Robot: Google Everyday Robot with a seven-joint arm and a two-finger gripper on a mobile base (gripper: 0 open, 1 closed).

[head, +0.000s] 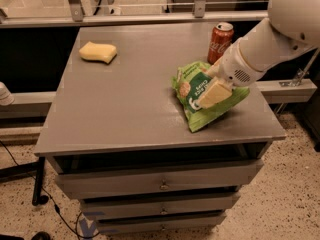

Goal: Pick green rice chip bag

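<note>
The green rice chip bag (192, 91) lies crumpled on the right part of the grey table top (135, 99), near the front edge, with its lower end on the surface. My gripper (209, 96) comes in from the right on a white arm (265, 44) and is closing on the bag. One beige finger (215, 92) presses across the bag's front. The other finger is partly hidden behind the bag.
A red cola can (220, 40) stands upright just behind the bag and the gripper's wrist. A yellow sponge (98, 52) lies at the far left of the table. Drawers (160, 184) sit under the top. A rail runs along the back.
</note>
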